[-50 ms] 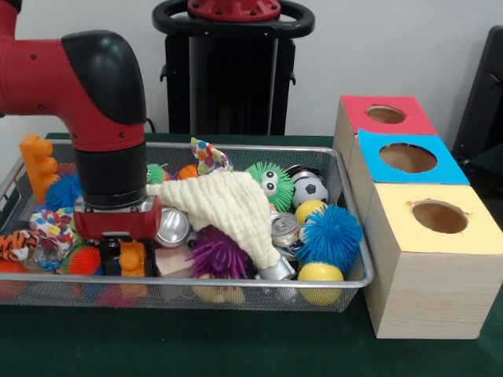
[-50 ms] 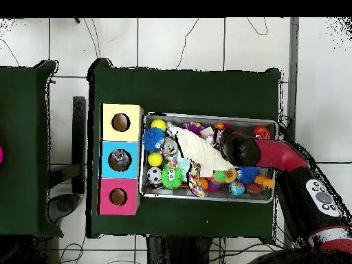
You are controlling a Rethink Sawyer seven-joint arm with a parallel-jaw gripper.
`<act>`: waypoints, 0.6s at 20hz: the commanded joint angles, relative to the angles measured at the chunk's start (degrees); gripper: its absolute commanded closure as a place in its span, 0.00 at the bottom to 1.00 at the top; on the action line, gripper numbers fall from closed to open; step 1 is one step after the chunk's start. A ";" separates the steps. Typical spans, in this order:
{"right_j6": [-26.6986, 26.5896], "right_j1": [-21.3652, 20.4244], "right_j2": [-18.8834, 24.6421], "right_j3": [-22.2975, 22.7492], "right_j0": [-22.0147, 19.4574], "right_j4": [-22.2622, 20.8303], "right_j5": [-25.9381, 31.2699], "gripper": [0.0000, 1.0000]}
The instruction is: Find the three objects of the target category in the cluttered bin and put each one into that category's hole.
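My gripper (image 1: 126,255) down in the mesh bin (image 1: 236,287), fingers around an orange toy (image 1: 132,258) | front shows that grip; overhead hides it under my arm (image 2: 265,152) | overhead shows three holes: yellow (image 2: 121,122), blue (image 2: 119,160), pink (image 2: 118,196)

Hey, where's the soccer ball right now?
In the front view, the small black-and-white soccer ball sits at the wire mesh bin's right end near its far rim, between the green spiky googly-eyed ball and the bin's wall.

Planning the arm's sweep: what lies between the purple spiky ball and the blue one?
Front view: a cream cloth trails down between the purple spiky ball and the blue one, with a can beside it.
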 commanded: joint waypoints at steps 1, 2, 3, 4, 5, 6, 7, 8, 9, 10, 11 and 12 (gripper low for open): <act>-17.14 5.71 7.90 5.49 -0.59 -4.58 5.41 0.00; -17.03 5.72 7.94 5.34 -0.53 -4.82 5.88 0.00; -16.89 5.58 7.60 5.11 -0.16 -4.80 6.48 0.00; -16.76 5.44 7.27 4.89 0.22 -4.78 7.09 0.00; -16.69 5.23 6.73 4.56 0.82 -4.65 8.29 0.00; -16.60 5.05 6.37 4.45 1.15 -4.49 9.12 0.00; -16.31 4.90 6.10 4.40 1.46 -4.38 9.57 1.00; -16.31 4.84 5.97 4.34 1.63 -4.37 9.86 1.00; -16.31 4.79 5.84 4.27 1.75 -4.38 10.05 1.00; -16.37 4.77 5.78 4.24 1.81 -4.45 10.08 1.00; -16.51 4.75 5.73 4.17 1.87 -4.49 10.25 1.00; -16.62 4.73 5.70 4.10 1.92 -4.55 10.37 1.00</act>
